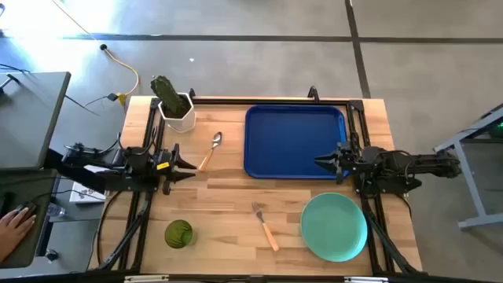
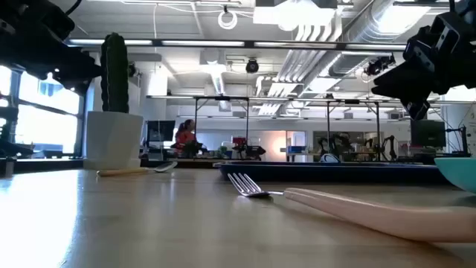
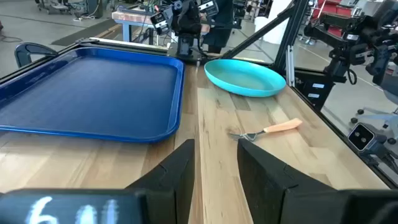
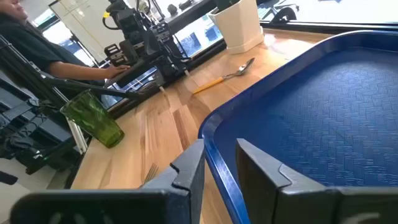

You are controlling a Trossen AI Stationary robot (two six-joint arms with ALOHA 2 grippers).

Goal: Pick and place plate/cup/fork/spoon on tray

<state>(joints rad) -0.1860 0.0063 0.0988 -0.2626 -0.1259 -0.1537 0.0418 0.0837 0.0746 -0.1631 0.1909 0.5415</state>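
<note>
Honestly you're still at step one: both the left pincer [image 1: 191, 164] and right pincer [image 1: 320, 162] hang slightly parted and empty, the tray [image 1: 295, 141] bare beside the right one, so next reach the plate [image 1: 334, 227] just in front of it.

High view looks straight down; low view skims the worktop [image 2: 111, 223] — wrist views face each other across the tray [image 3: 93, 93].

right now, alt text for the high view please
An empty dark-blue rectangular plastic tray sits on a wooden table, with a mint-green round plate, wood-handled fork, wood-handled spoon and translucent dark-green cup around it.
</note>
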